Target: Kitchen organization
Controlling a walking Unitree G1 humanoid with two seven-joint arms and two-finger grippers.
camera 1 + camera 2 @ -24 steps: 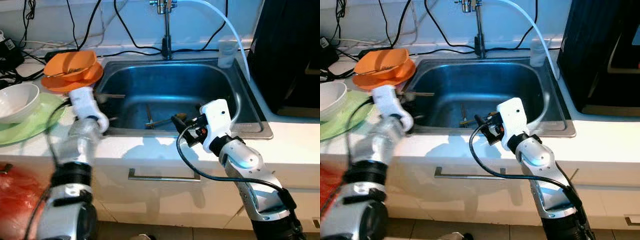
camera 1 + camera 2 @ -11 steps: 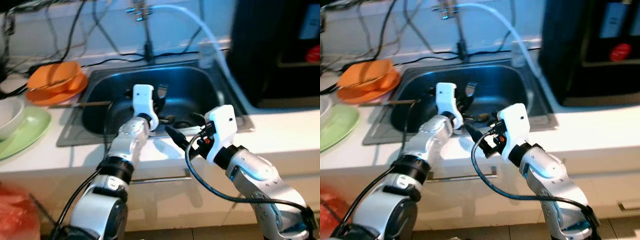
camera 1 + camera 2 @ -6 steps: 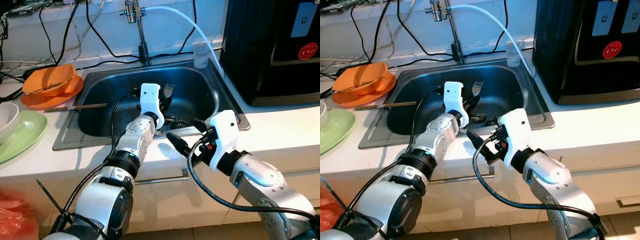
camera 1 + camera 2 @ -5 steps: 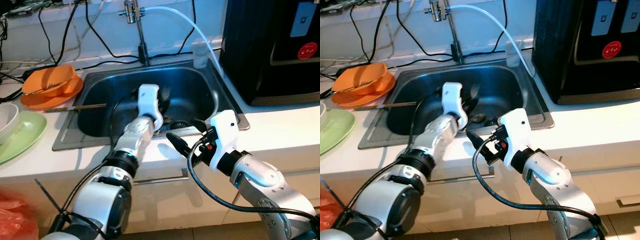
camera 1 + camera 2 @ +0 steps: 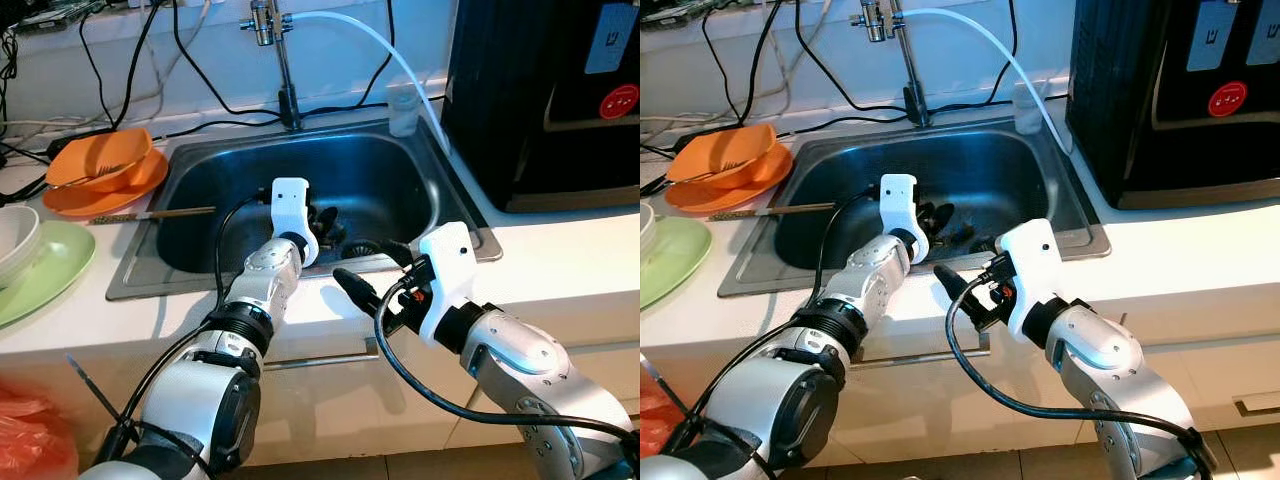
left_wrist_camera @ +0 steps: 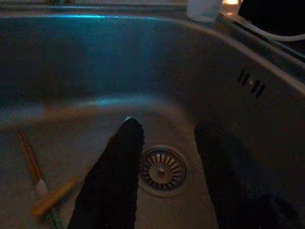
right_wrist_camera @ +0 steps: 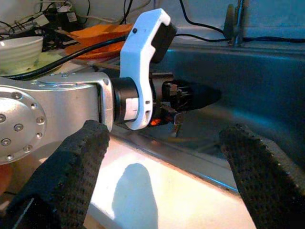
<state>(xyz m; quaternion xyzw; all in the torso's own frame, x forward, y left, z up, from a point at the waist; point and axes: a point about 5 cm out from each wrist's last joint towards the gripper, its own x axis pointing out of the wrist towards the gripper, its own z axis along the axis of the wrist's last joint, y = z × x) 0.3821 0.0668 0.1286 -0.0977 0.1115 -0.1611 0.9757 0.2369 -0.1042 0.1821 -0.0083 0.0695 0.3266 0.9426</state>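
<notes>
Left wrist view looks at a low slant across the sink (image 5: pixel 200 170), where my left gripper (image 6: pixel 169 157) hangs with its fingers (image 6: pixel 114 181) spread wide and nothing between them, right over the drain (image 6: pixel 162 169). The utensils (image 6: pixel 40 191) I judge I am after lie on the basin floor off to one side of that spread, well apart from the fingers, so the first risk is closing on bare steel or on the drain grate instead of on a handle. They are thin, lie flat and overlap, so a pinch from above could skid them along the wet metal or lift one and drop it. My right gripper (image 7: pixel 167 157) waits over the front edge of the counter (image 5: pixel 1200 260), also fully open and empty, just beside my left forearm; if either arm swings, the two could knock each other, and the cable (image 5: pixel 400 370) looped under my right wrist could snag. A chopstick (image 5: pixel 150 214) rests across the sink rim near the orange bowl (image 5: pixel 100 160), and a careless withdrawal of my left arm could sweep it into the basin. The hose (image 5: pixel 390 55) from the tap (image 5: pixel 268 20) hangs over the far corner.
</notes>
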